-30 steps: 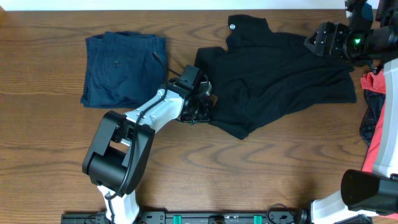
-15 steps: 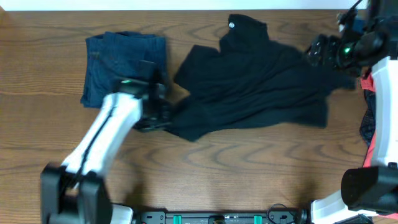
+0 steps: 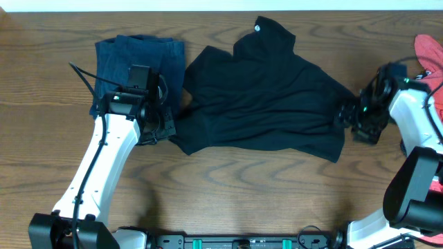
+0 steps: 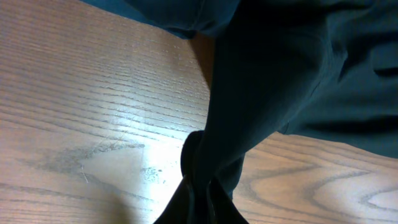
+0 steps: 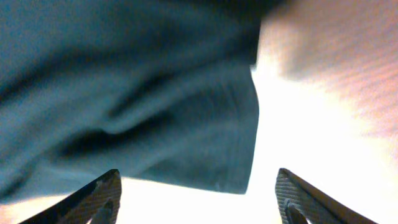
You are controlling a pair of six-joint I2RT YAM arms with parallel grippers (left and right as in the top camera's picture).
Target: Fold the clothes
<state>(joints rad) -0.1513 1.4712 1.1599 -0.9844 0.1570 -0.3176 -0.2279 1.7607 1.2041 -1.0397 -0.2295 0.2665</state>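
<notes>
Overhead, soft black garment (image 3: 263, 104) spread rumpled, woodgrain table (image 3: 228, 200)

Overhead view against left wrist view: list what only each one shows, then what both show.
Only overhead: the full spread of the black garment with its white logo, the outline of the navy shorts, a coral-red piece at the right edge, and the right gripper at the garment's right corner.
Only left wrist: a close look at black fabric bunched and pinched in the jaws of the left gripper.
Both: the black garment, the wooden table, and the navy shorts, probably the blue strip at the wrist view's top edge.
</notes>
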